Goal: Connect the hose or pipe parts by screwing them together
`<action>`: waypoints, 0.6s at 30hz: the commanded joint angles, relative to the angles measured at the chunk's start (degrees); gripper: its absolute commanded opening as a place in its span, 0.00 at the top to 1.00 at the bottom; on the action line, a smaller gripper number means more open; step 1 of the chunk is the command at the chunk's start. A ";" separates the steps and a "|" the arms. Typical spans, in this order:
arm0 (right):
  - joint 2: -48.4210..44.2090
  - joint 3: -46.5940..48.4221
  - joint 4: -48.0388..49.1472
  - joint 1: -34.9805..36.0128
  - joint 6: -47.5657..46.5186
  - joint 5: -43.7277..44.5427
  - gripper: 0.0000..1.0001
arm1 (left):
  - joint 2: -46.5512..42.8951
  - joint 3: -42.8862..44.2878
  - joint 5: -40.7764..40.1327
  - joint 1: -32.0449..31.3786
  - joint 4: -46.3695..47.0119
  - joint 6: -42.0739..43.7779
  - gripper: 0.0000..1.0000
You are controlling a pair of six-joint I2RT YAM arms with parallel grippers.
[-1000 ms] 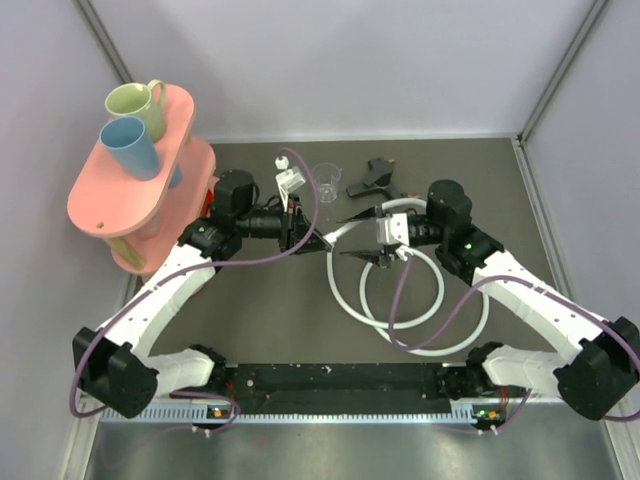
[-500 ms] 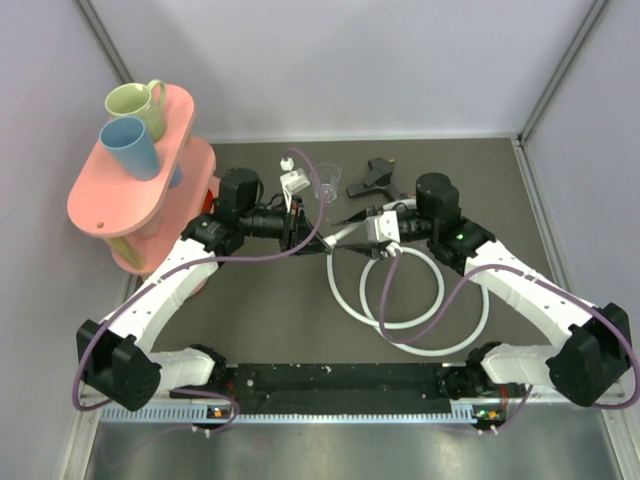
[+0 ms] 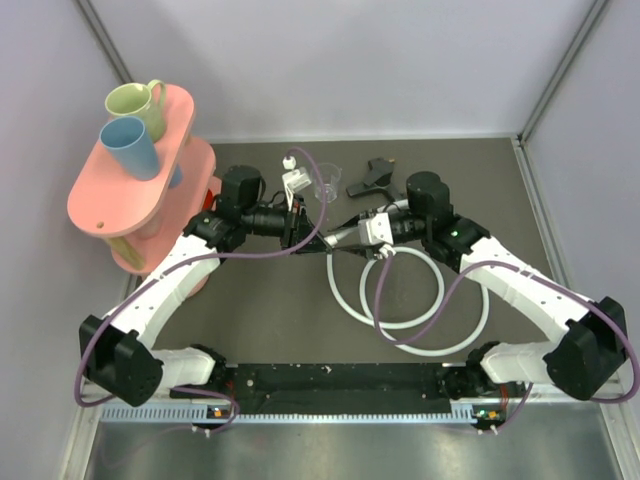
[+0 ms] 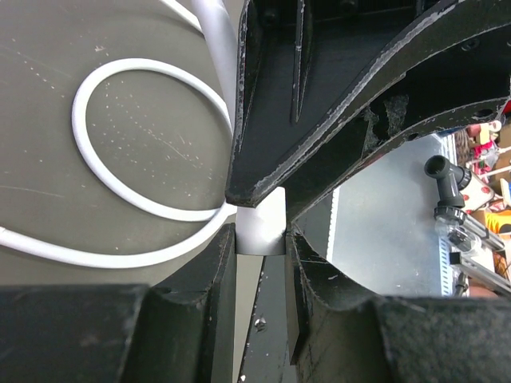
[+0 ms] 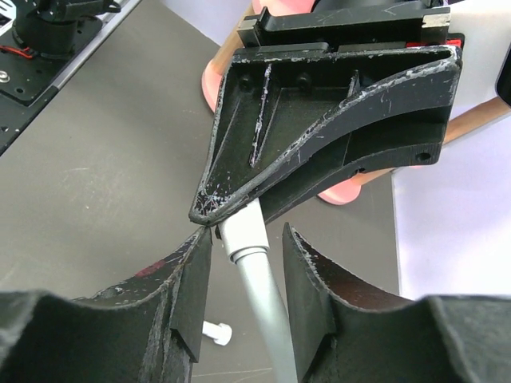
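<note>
My left gripper [image 3: 318, 238] [image 4: 261, 239] is shut on the white end connector [image 4: 261, 230] of the hose and holds it above the table. From there the white hose [image 3: 331, 275] [image 4: 88, 144] runs down into loops on the dark table. My right gripper [image 3: 340, 240] [image 5: 247, 235] faces the left one tip to tip. Its fingers straddle the hose [image 5: 262, 303] just behind the connector [image 5: 243, 231], with a gap on each side. The black T-shaped fitting [image 3: 370, 180] lies on the table behind both grippers, untouched. A second small white connector [image 5: 215, 333] lies on the table below.
A clear cup [image 3: 326, 182] stands just behind the left gripper. A pink two-tier rack [image 3: 130, 200] at the left carries a green mug [image 3: 135, 105] and a blue mug [image 3: 128, 145]. Purple cables hang off both arms over the hose loops.
The right gripper has moved left to meet the left gripper, and its jaws have narrowed around the hose. The left gripper keeps its hold on the connector, nearly still.
</note>
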 commanded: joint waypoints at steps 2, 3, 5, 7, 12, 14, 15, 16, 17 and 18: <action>0.72 2.46 -0.43 1.09 -1.52 -1.22 0.61 | -0.29 2.51 3.29 0.00 0.80 2.00 1.00; 0.81 2.46 -0.35 1.09 -1.52 -1.05 0.61 | -0.29 2.51 3.37 0.00 0.71 2.09 1.00; 0.81 2.46 -0.52 1.17 -1.61 -1.04 0.64 | -0.03 2.59 3.46 0.00 0.62 2.09 1.00; 0.81 2.46 -0.44 1.17 -1.70 -1.48 0.73 | 0.15 2.68 3.55 0.00 0.53 2.01 1.00; 0.73 2.64 -0.26 1.26 -1.26 -0.70 1.00 | 0.50 3.30 -0.14 0.53 0.01 0.69 0.87; 0.55 2.11 0.53 1.26 -0.56 1.14 1.00 | 0.50 3.56 -2.77 1.06 0.09 -0.10 0.60; 0.37 1.67 1.58 1.26 1.10 4.11 1.00 | 0.42 3.73 -3.82 1.23 0.01 -0.45 0.53; 0.02 0.54 3.33 1.26 1.46 5.71 1.00 | 0.42 3.91 -4.79 1.41 0.09 -0.63 0.42; -0.59 -0.17 4.39 1.18 1.73 9.20 1.00 | 0.42 4.26 -6.98 1.50 0.01 -1.15 0.38; -1.03 -0.87 5.01 1.09 3.04 10.89 1.00 | 0.33 4.52 -8.22 1.59 0.09 -1.51 0.35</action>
